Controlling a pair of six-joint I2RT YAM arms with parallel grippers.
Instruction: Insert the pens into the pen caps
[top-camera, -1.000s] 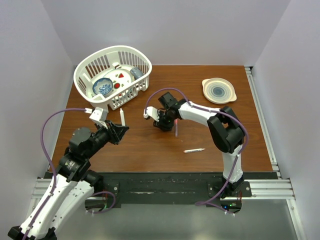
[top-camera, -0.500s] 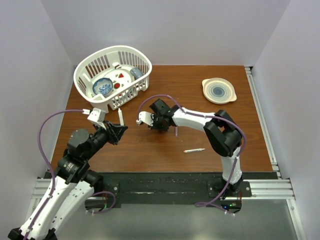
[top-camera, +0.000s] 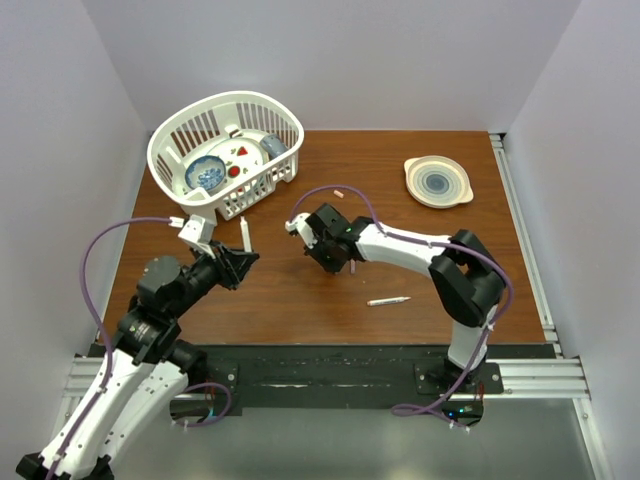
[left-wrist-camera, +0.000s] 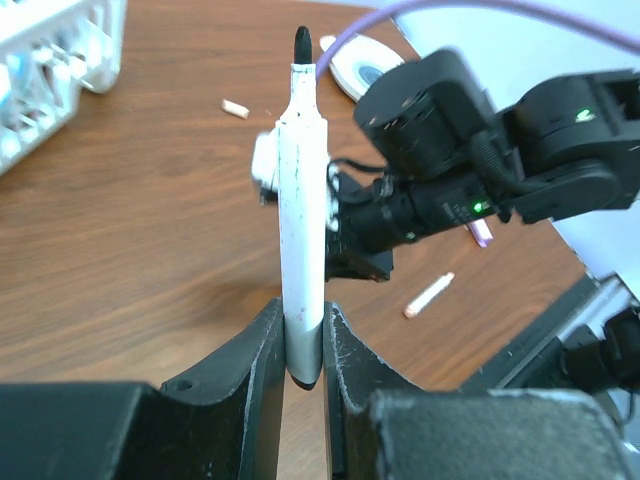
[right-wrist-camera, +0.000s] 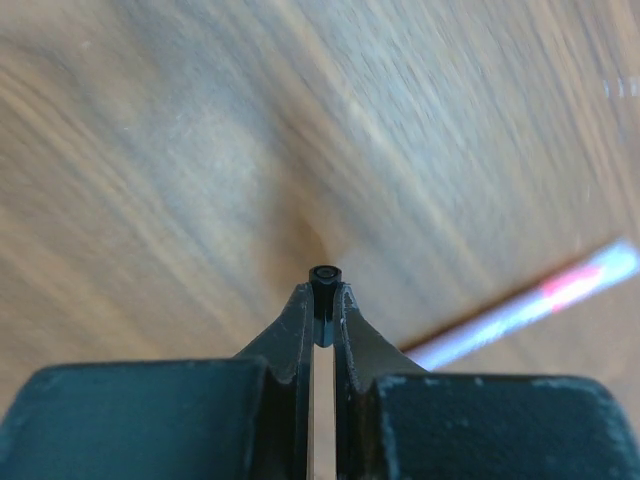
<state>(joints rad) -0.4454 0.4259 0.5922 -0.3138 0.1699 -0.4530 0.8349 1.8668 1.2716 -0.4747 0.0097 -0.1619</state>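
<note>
Since a second ago the right hand (top-camera: 332, 260) has closed up, after swinging toward the basket (top-camera: 255, 192) and back; the left hand (top-camera: 242, 258) has kept its place.

From the top camera, the left hand sits just in front of the basket, clamped on a white pen (top-camera: 244, 236) that stands upright, its free end toward the basket. A second white pen (top-camera: 387, 300) lies flat on the worktop (top-camera: 300, 300), well away from the basket, its length running nearly crosswise. A pale pink cap (top-camera: 338, 194) lies alone to the basket's right.

From the left wrist, both fingers (left-wrist-camera: 262, 350) pinch the white pen (left-wrist-camera: 300, 200) at its rounded butt. The barrel is scuffed white, and the black nib (left-wrist-camera: 302, 45) points straight away from the hand. Beyond it hangs the right hand (left-wrist-camera: 362, 262), with the second white pen (left-wrist-camera: 430, 294) and a lilac pen (left-wrist-camera: 480, 232) on the wood, farther from the basket (left-wrist-camera: 50, 40).

From the right wrist, the right hand (right-wrist-camera: 322, 300) is pressed together on a dark cap (right-wrist-camera: 323, 274). The cap shows end-on as a small black ring, its axis toward the lens. Whether it touches the worktop (right-wrist-camera: 150, 150) cannot be told. The lilac pen (right-wrist-camera: 530, 310), blurred and with a pink band, lies slanted beside it.
</note>
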